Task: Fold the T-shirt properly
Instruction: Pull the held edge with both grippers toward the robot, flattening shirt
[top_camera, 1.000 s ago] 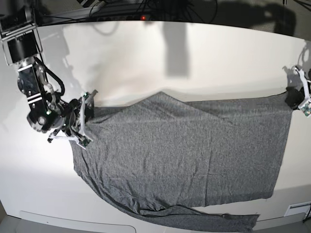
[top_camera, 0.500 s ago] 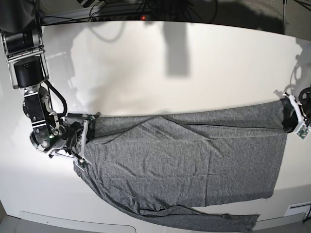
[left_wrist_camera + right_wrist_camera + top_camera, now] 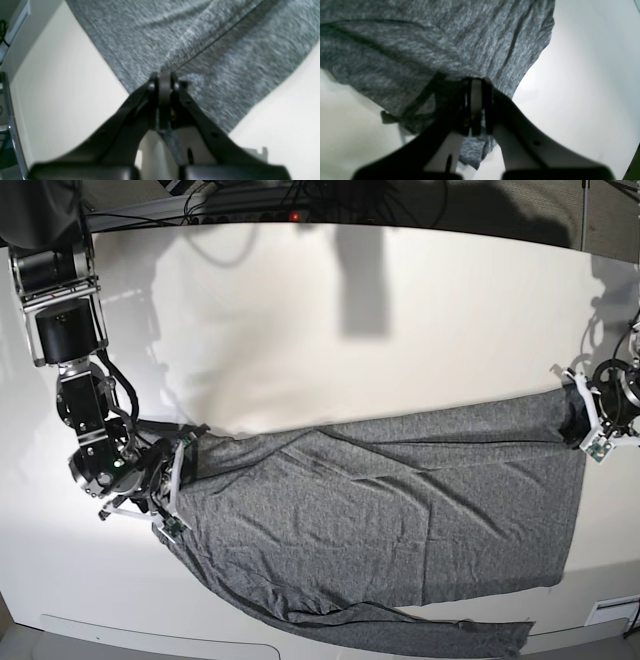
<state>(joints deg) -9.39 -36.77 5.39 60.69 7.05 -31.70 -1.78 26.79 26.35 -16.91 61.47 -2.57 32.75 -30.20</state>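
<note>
While both pincers pinch the T-shirt (image 3: 400, 500); it sags.

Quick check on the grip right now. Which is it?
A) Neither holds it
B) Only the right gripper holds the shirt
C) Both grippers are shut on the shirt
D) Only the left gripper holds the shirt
C: the left gripper and the right gripper each pinch grey shirt fabric between closed jaws.
</note>
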